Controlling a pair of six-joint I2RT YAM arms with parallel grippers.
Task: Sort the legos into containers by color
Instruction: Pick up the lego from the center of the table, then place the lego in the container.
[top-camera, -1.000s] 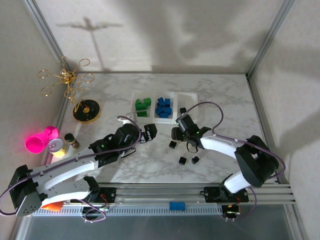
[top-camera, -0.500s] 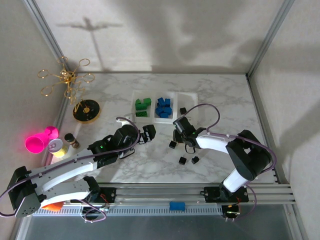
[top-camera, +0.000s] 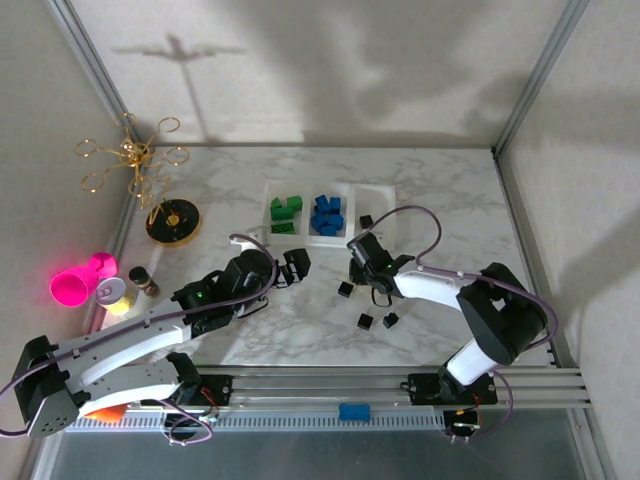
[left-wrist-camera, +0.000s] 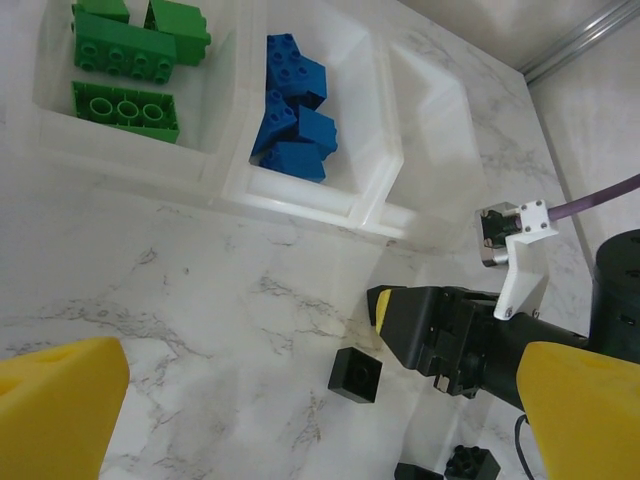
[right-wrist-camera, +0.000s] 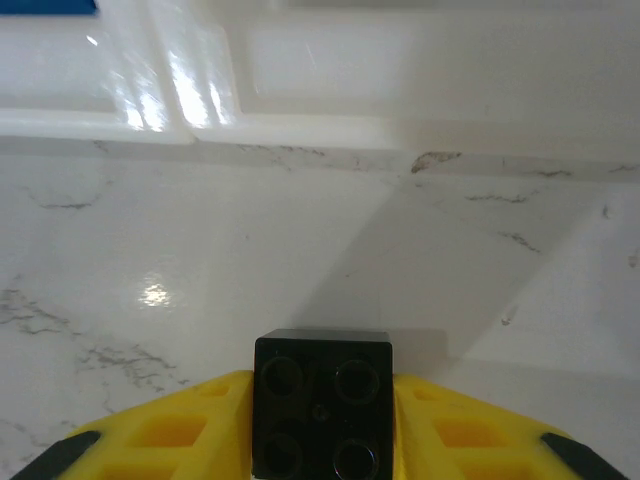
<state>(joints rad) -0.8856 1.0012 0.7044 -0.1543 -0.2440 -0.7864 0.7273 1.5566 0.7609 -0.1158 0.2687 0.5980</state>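
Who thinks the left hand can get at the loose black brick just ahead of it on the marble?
Probably yes: the left hand is open, and the loose black brick lies uncovered ahead, though the right hand sits close beside it.

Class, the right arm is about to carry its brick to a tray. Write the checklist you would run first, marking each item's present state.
1. Right gripper closed against both sides of the black brick: ok.
2. Black brick lifted off the table: cannot tell.
3. Third tray free of green and blue bricks: ok.
4. Left gripper open, holding nothing: ok.
5. All black bricks sorted: not ok; a loose black brick lies on the table.
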